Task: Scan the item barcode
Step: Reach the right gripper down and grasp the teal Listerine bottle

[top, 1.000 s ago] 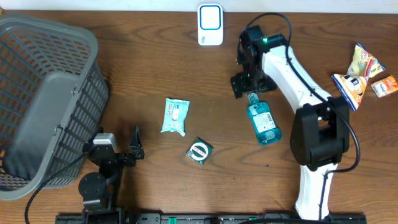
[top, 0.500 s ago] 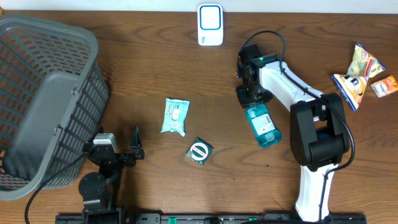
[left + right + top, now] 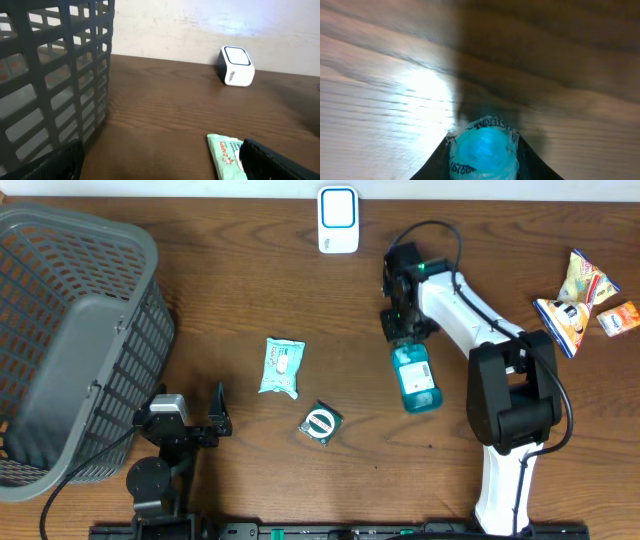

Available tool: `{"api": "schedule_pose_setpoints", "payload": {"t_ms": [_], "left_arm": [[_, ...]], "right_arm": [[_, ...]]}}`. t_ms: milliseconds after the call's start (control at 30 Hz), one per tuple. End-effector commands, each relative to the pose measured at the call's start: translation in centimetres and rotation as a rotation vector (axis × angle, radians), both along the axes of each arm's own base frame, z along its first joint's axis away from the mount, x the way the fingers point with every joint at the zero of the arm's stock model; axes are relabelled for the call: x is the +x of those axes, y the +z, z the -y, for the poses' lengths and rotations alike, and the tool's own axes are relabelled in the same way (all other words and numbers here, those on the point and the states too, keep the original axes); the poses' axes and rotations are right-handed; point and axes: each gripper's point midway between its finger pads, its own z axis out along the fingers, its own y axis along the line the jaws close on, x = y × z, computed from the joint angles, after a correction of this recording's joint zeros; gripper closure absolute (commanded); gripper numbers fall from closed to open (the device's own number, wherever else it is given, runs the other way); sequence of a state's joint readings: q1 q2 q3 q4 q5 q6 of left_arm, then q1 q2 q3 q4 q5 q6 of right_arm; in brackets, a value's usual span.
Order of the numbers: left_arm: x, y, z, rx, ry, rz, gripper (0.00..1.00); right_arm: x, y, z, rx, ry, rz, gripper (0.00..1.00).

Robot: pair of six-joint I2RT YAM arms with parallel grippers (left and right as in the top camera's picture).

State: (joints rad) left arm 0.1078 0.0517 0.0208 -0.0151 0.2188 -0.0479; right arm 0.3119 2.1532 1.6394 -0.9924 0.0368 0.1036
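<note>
A blue mouthwash bottle [image 3: 416, 378] lies flat on the wooden table, right of centre, its cap end pointing to the far side. My right gripper [image 3: 401, 332] is shut on that cap end. In the right wrist view the wrapped blue cap [image 3: 483, 152] fills the gap between both dark fingers. A white scanner [image 3: 338, 219] with a blue face stands at the far edge, and also shows in the left wrist view as a white box [image 3: 236, 66]. My left gripper [image 3: 192, 426] rests open near the front left, holding nothing.
A large grey basket [image 3: 45, 270] occupies the left side. A pale green wipes packet [image 3: 281, 367] and a round green item [image 3: 322, 423] lie mid-table. Snack packets [image 3: 572, 300] sit at the far right. The wipes packet [image 3: 227, 155] lies beside my left gripper's right finger.
The right gripper's fingers closed onto the bottle's cap end. The bottle swung a little, its base moving left so it lies straighter. The left arm has not moved.
</note>
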Motion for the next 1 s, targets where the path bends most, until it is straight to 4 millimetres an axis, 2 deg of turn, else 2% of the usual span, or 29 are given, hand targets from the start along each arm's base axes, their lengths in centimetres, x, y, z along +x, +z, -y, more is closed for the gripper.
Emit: {"api": "schedule_pose_setpoints", "payload": {"t_ms": [0,133,467,767,967], "left_arm": [[-0.1,-1.6,0.2,-0.005,-0.012,-0.047,0.02],[-0.1,-1.6,0.2,-0.005,-0.012,-0.048,0.02],[-0.1,-1.6,0.2,-0.005,-0.012,-0.047,0.02],[-0.1,-1.6,0.2,-0.005,-0.012,-0.048,0.02],[-0.1,-1.6,0.2,-0.005,-0.012,-0.048,0.02]], "right_arm": [[2.2,2.7,-0.9,0.026,-0.012,0.066,0.84],[3.0,5.4,-1.6,0.059,-0.010,0.084,0.87],[3.9,8.9,-2.0,0.073,-0.017,0.122,0.87],[4.1,11.3,-2.5,0.108,-0.026,0.138,0.88],[4.2,12.1,-2.6,0.113,-0.029,0.152,0.88]]}}
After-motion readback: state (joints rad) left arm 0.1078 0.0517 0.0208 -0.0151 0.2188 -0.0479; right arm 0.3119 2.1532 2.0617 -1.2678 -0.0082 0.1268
